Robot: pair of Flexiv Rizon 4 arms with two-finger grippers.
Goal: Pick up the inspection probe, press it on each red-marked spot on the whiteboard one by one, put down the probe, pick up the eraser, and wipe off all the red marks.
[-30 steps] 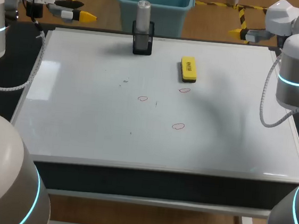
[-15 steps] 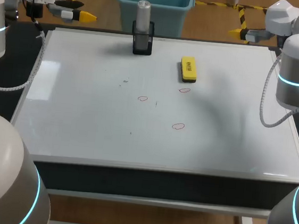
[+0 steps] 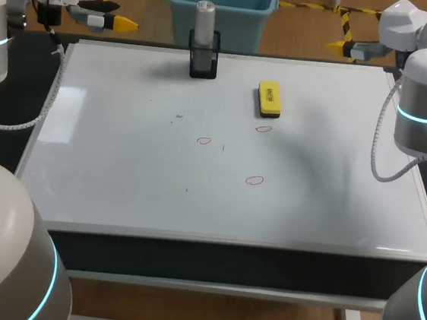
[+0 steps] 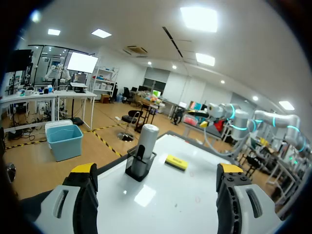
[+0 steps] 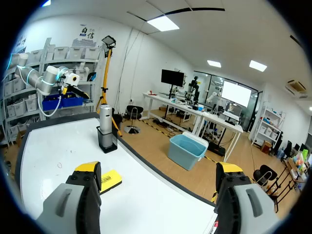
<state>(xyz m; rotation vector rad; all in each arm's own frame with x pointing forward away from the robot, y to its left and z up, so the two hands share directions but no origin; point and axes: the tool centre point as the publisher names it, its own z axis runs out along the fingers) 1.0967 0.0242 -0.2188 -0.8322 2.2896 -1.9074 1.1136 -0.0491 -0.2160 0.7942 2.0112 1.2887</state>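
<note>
The silver inspection probe [image 3: 204, 21] stands upright in a black holder [image 3: 204, 61] at the far middle of the whiteboard [image 3: 120, 173]. A yellow eraser [image 3: 269, 99] lies to its right. Three small red rings are drawn on the board: one just below the eraser [image 3: 263, 128], one in the middle [image 3: 204, 140], one nearer the front [image 3: 254, 180]. My left gripper [image 3: 115, 18] hovers open off the far left corner; my right gripper [image 3: 339, 43] hovers open off the far right corner. The left wrist view has probe [image 4: 146, 140] and eraser [image 4: 175, 162] ahead of the open fingers [image 4: 87, 176]. The right wrist view shows probe [image 5: 105, 121] and eraser [image 5: 110, 181] likewise.
A few faint dark specks [image 3: 178, 115] mark the board left of the red rings. Black strips [image 3: 10, 93] flank the board on both sides. The board's front edge [image 3: 235, 242] runs above a dark frame.
</note>
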